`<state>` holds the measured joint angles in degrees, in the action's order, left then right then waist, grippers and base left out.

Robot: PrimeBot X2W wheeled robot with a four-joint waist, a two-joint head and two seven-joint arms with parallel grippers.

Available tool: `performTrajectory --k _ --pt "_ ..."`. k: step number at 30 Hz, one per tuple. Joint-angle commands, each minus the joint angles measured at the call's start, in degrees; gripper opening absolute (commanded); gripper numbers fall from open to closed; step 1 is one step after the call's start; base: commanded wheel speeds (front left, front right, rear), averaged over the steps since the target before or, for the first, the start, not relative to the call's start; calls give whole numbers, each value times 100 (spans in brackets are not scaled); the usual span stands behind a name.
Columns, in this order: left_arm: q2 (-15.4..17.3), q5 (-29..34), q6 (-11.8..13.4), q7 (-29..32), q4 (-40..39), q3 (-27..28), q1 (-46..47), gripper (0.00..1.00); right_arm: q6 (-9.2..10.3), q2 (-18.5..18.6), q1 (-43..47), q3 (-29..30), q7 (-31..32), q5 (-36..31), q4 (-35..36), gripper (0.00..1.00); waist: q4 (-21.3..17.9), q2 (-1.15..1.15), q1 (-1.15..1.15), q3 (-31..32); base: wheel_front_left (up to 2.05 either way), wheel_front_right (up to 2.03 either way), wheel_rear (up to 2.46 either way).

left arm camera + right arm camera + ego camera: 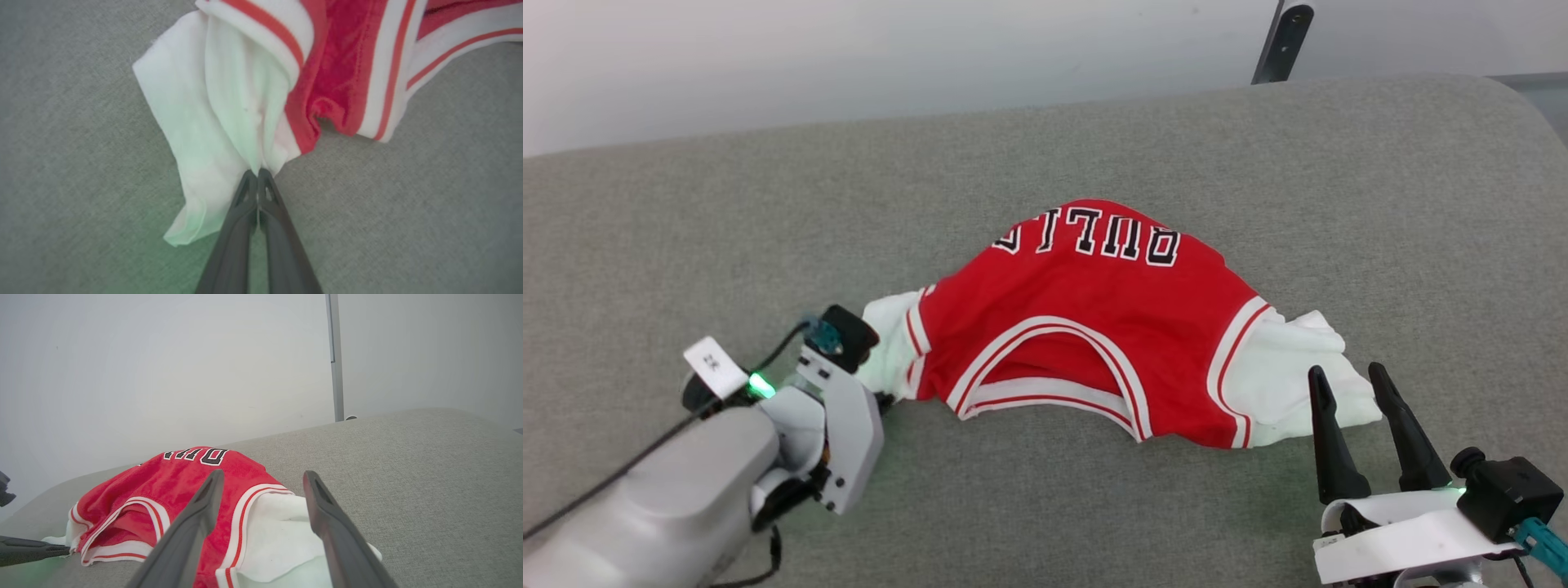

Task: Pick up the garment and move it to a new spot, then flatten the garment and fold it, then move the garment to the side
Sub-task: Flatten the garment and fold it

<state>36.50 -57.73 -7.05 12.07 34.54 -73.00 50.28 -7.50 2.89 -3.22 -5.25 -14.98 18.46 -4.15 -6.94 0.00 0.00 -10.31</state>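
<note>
the shirt (1086, 327) lies crumpled mid-cushion (768, 204) on grey woven fabric: shiny red knit, white-striped trim, "bulls" lettering upside down at its 12 o'clock edge, white sleeves (1290, 367) at 9 and 3 o'clock. the left hand (258, 173) is pinched tight on the 9 o'clock one. the right hand (1347, 371), fingers spread and holding nothing, is at the 3 o'clock one.

Garment (1086, 327) on cushion (768, 204), between left gripper (258, 173) and right gripper (1346, 371).
</note>
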Motion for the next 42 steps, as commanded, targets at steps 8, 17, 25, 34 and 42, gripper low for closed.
performTrajectory --k 8,17,25,34,42 --pt "91 -439 105 -143 -225 353 -46 91 2 -3 -25 31 -30 -73 28 100 111 0 0 -11 0 0 0" --pt "820 -1106 274 291 -879 997 448 100 1 -3 -27 -5 -30 0 37 100 7 0 0 -107 0 0 0" --pt "539 -1158 344 469 61 1045 726 100 2 0 -160 -106 -30 25 48 100 -145 0 0 -307 0 0 0" --pt "-51 -1050 3 502 839 753 874 100 2 -4 -167 -45 -30 -21 42 100 -183 0 0 -356 0 0 0" --pt "-250 -968 -46 356 1178 522 976 97 2 -2 -232 -109 -30 -7 65 100 -178 0 0 -405 0 0 0"
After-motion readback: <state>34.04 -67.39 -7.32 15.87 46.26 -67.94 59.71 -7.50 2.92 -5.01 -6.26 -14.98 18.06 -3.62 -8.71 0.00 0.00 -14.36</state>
